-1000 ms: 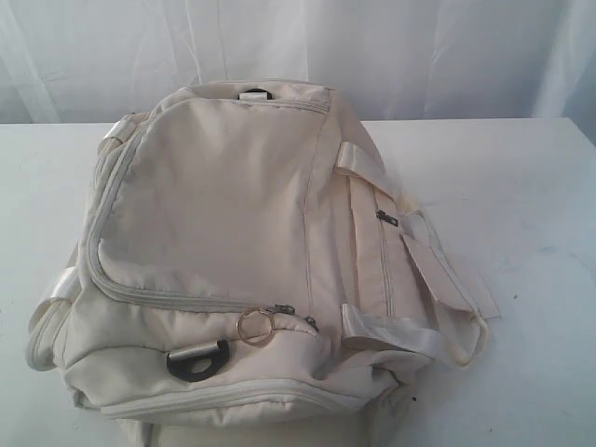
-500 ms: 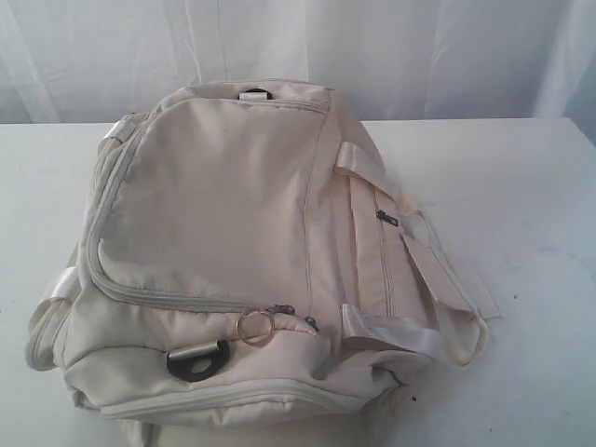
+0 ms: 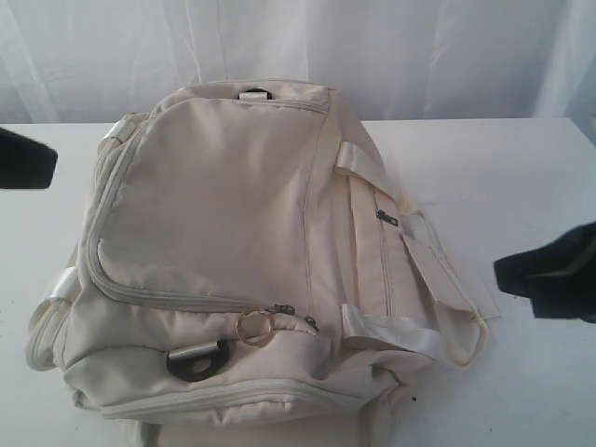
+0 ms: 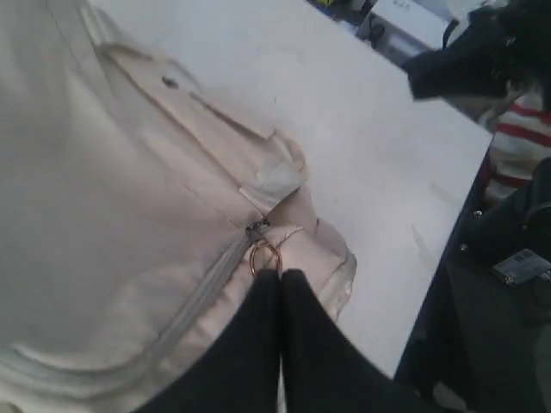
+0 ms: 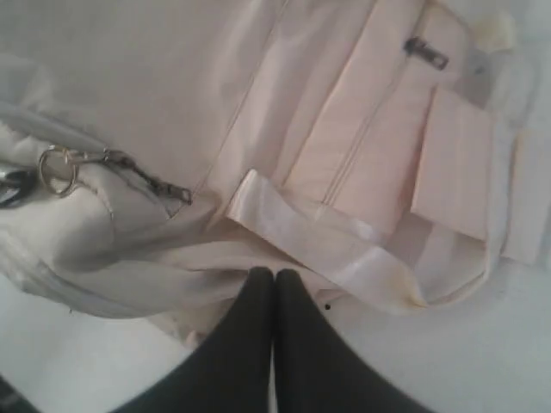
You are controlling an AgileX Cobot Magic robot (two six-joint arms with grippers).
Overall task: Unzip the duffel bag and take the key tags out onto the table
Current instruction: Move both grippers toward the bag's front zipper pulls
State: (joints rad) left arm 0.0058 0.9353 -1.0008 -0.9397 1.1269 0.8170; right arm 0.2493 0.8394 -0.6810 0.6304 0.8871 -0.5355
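Observation:
The cream duffel bag [image 3: 223, 242] lies on the white table [image 3: 521, 177] with its zippers shut. A lone metal ring [image 3: 253, 327] hangs from a zipper pull near the bag's front, beside a black D-ring [image 3: 197, 358]. The key tags are hidden. My left gripper [image 3: 37, 160] is at the left edge of the exterior view, shut and empty, apart from the bag. In the left wrist view the ring [image 4: 265, 256] shows just past the left gripper [image 4: 280, 274]. My right gripper [image 3: 510, 270] hovers to the right of the bag's webbing strap [image 3: 447, 307], shut and empty. The right gripper [image 5: 275, 275] points at the strap [image 5: 318, 237].
White curtains [image 3: 419, 56] hang behind the table. A side zipper pull [image 3: 386, 219] sits on the bag's right flank. Past the table's edge [image 4: 430, 292] are dark equipment and a person in a striped shirt [image 4: 521, 138].
Both grippers have come into the exterior view, the left from the left edge and the right from the right edge. The bag has not moved.

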